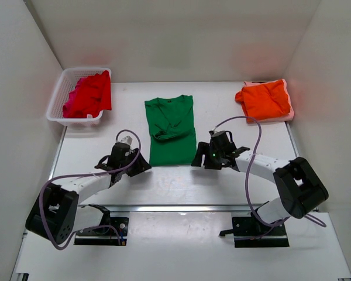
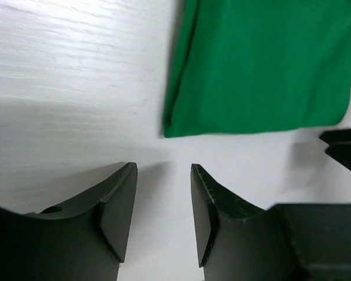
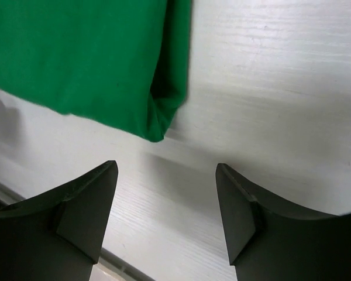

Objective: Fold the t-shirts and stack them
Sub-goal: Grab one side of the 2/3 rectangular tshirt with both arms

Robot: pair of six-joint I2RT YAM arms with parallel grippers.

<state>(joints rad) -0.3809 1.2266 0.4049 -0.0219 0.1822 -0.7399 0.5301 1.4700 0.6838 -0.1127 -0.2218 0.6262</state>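
The green shirt (image 1: 171, 132) lies flat in the middle of the bench (image 1: 175, 184), folded long, with its hem toward the arms. The left gripper (image 2: 164, 170) is just before the hem's left corner, a little open and empty. The right gripper (image 3: 167, 167) is just before the right corner, wide open, also empty. The orange shirt (image 1: 264, 99) lies folded at the far right

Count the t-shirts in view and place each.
5: green shirt mid-table; orange shirt far right, atop a pink one; red shirt and magenta shirt in the basket. More may hide there.
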